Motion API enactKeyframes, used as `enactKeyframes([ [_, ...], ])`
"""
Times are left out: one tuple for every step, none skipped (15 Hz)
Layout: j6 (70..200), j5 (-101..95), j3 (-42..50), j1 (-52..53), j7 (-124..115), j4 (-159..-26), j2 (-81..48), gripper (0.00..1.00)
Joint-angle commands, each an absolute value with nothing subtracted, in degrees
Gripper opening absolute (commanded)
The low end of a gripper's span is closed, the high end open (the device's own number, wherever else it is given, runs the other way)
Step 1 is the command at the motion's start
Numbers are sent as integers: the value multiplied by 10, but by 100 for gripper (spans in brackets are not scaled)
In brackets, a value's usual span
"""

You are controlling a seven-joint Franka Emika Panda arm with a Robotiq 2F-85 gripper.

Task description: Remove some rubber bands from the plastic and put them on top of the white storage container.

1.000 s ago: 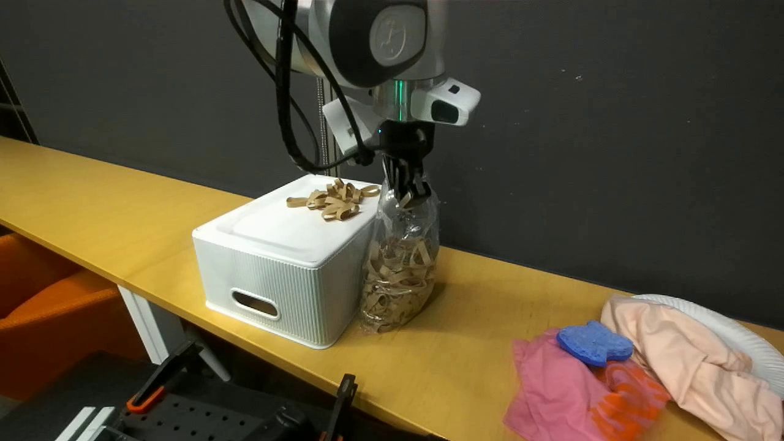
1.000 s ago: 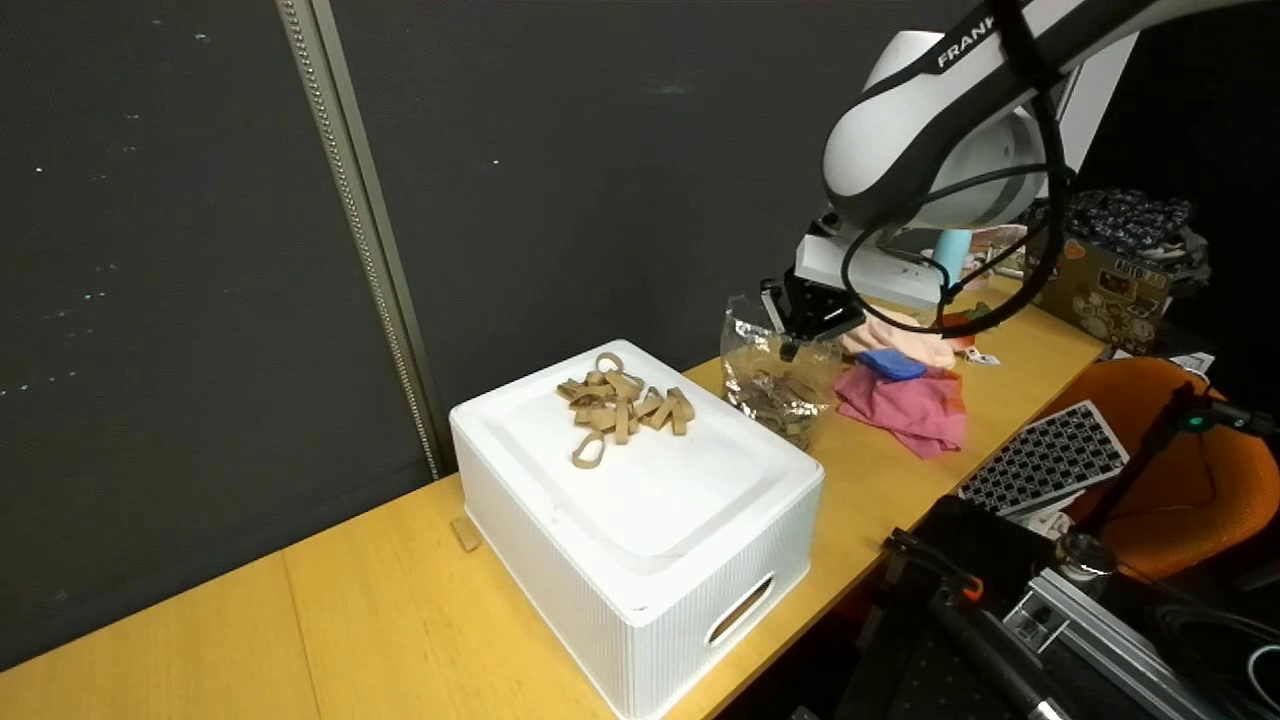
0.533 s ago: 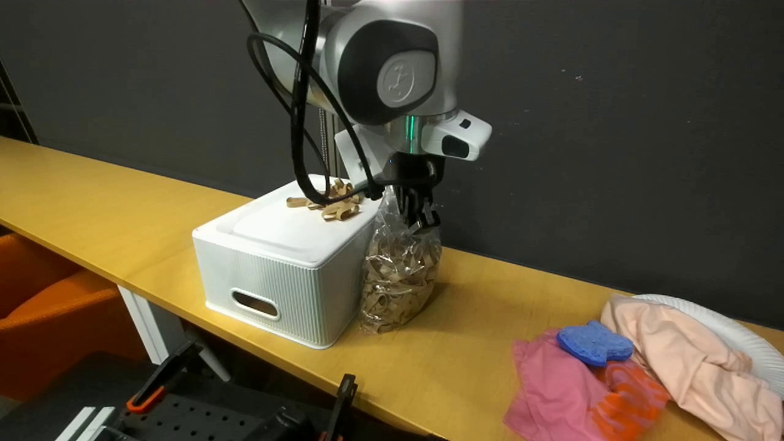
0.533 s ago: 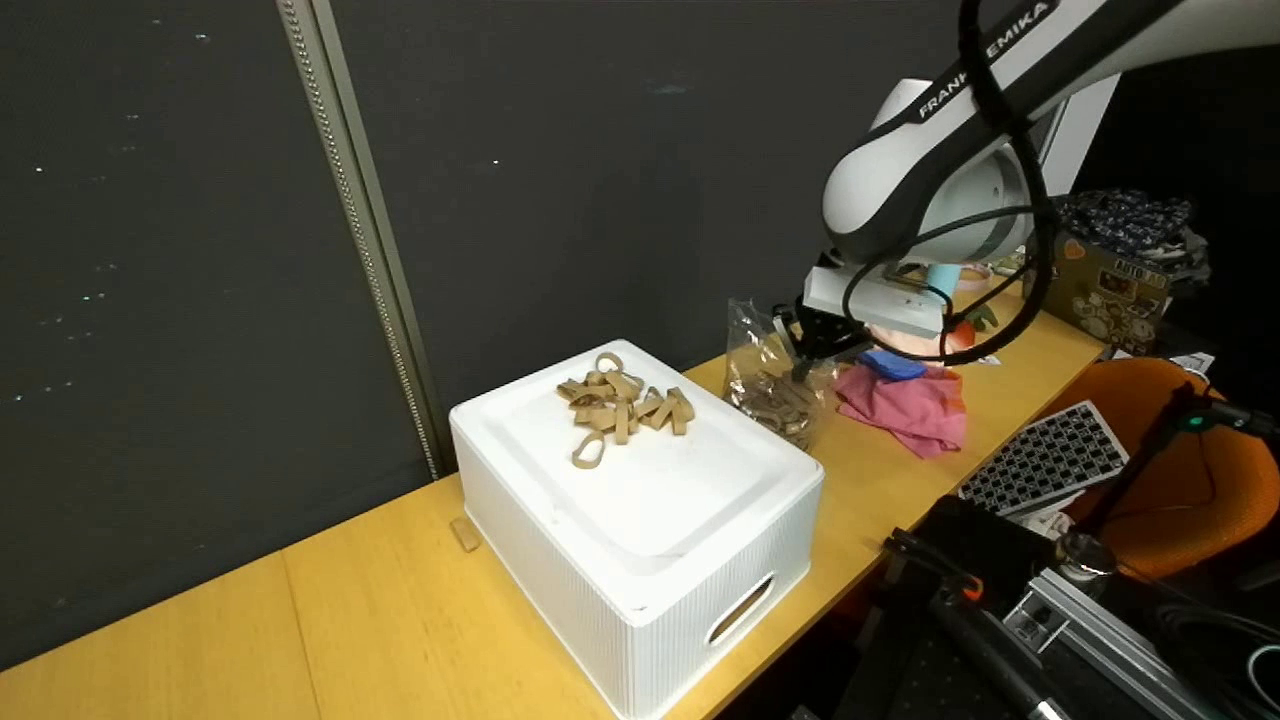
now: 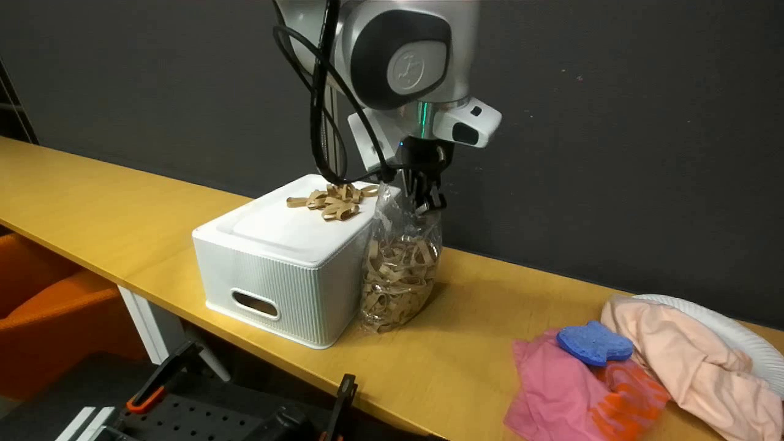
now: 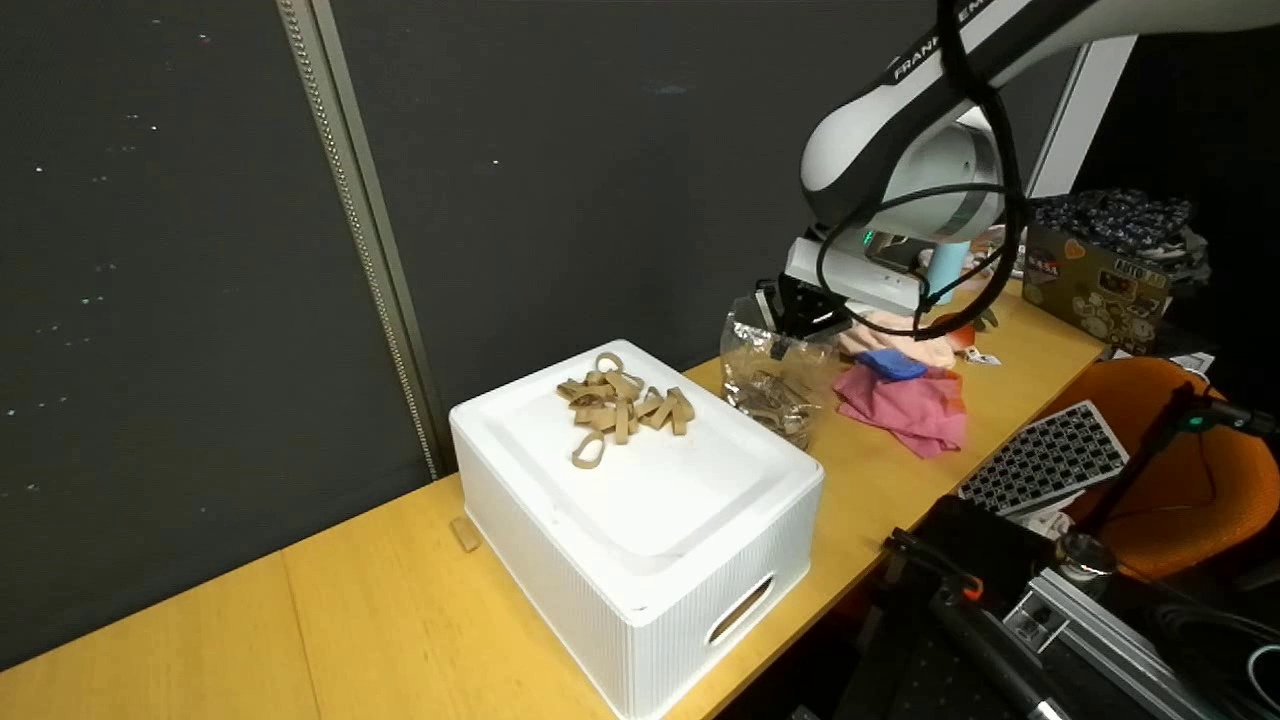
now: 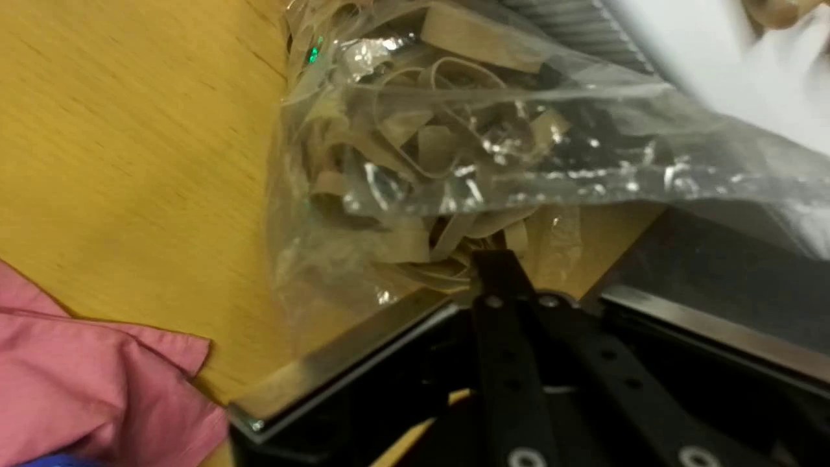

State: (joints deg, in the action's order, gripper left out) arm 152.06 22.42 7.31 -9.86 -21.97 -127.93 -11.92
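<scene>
A gripper (image 5: 431,202), its jaws pressed together, hung at the mouth of a plastic bag (image 5: 392,219) on a yellow tabletop (image 5: 484,324) along a dark wall (image 5: 612,153), an orange chair (image 5: 61,324) nearby.

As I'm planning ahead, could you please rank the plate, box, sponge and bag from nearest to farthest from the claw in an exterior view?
1. Bag, mostly below the claw.
2. Box, left in the picture.
3. Sponge, right in the picture.
4. Plate, at the far right.
</scene>
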Motion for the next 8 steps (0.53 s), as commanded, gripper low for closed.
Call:
enactKeyframes([
  [1487, 279, 63, -110, -185, -1255, -138, 0],
  [1482, 292, 63, -112, -177, -1254, -143, 0],
  [1476, 308, 61, -115, -165, -1253, -146, 0],
  [1475, 319, 60, -117, -156, -1255, -150, 0],
  [1472, 328, 60, -119, -150, -1255, -153, 0],
  [1468, 328, 63, -120, -150, -1257, -155, 0],
  [1465, 327, 66, -119, -152, -1258, -154, 0],
  [1459, 316, 71, -118, -161, -1260, -151, 0],
])
